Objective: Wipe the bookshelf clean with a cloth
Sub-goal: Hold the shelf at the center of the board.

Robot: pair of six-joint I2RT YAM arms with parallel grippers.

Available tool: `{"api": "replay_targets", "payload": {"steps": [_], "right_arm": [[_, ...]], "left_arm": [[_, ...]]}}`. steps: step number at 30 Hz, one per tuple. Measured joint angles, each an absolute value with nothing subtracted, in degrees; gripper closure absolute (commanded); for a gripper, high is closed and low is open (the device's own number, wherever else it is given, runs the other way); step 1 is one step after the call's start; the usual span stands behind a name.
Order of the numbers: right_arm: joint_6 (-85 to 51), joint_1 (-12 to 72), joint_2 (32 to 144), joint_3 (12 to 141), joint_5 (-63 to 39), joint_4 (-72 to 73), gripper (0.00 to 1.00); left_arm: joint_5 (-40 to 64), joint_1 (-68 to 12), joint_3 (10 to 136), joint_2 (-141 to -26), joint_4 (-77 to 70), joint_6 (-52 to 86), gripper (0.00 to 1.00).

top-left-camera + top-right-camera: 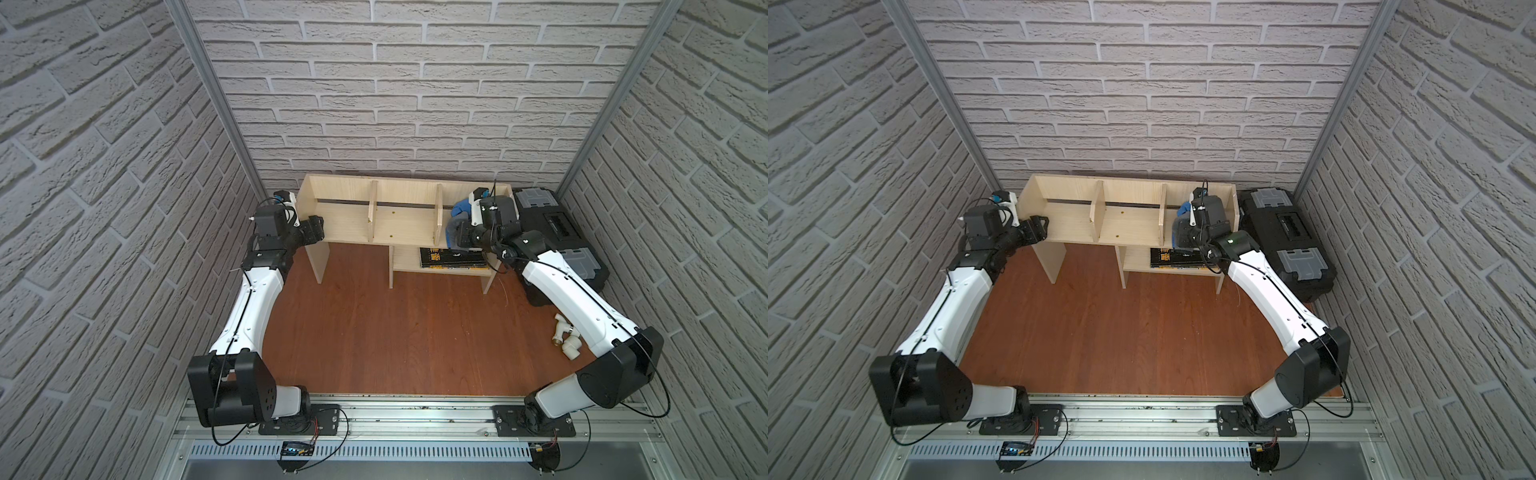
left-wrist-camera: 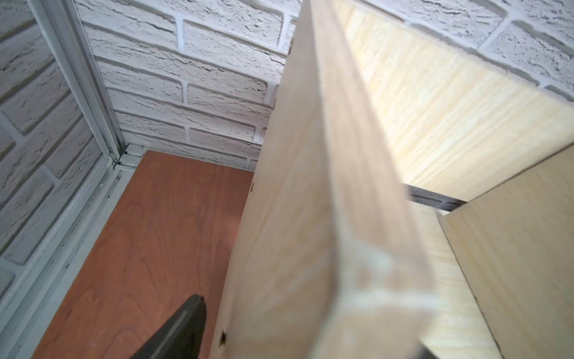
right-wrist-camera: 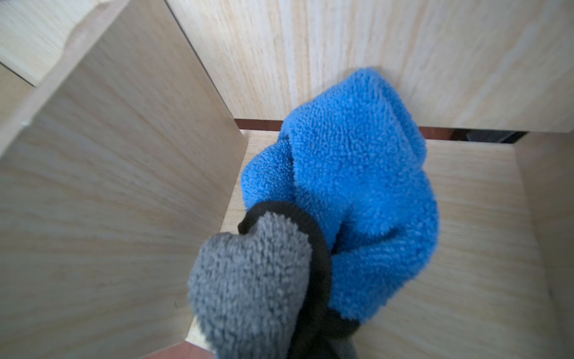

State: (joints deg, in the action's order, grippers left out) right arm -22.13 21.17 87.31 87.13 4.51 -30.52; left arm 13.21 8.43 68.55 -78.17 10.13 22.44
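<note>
Presently: left claw (image 1: 316, 229) sits astride the bookshelf's (image 1: 401, 216) left end panel, jaws parted, visible finger (image 2: 183, 329) just clear of the wood. Right compartment: cloth (image 3: 341, 186) bunched against the back panel, clamped tight in right claw (image 1: 460, 237). Wiping in hand; the next move likely calls for steadying the shelf and sweeping the compartment floor.

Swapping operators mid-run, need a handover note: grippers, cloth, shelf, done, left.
Left gripper: open, jaws astride the left end panel of the bookshelf, no clamp visible.
Right gripper: shut on the cloth, bunched, blue face out.
Cloth: inside the right compartment, at its back panel.
Done: cloth in position; nothing shows which surfaces are finished.
Left: middle and left compartments, probably.
</note>
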Motion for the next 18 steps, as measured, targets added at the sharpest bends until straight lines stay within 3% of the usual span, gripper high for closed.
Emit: {"api": "replay_targets", "payload": {"steps": [6, 12, 18], "right_arm": [[-22.0, 21.1, 88.36, 88.23, 7.86, -31.05, 0.97], [-21.04, 20.27, 88.29, 89.19, 13.61, -33.47, 0.97], [-21.06, 20.18, 89.08, 90.43, 12.64, -34.68, 0.97]], "left_arm": [[8.69, 7.94, 68.05, -77.82, 10.48, 21.74, 0.84], [4.29, 5.5, 68.05, -76.05, 13.54, 14.79, 1.0], [1.04, 3.4, 67.59, -73.8, 16.62, 13.96, 1.0]]}}
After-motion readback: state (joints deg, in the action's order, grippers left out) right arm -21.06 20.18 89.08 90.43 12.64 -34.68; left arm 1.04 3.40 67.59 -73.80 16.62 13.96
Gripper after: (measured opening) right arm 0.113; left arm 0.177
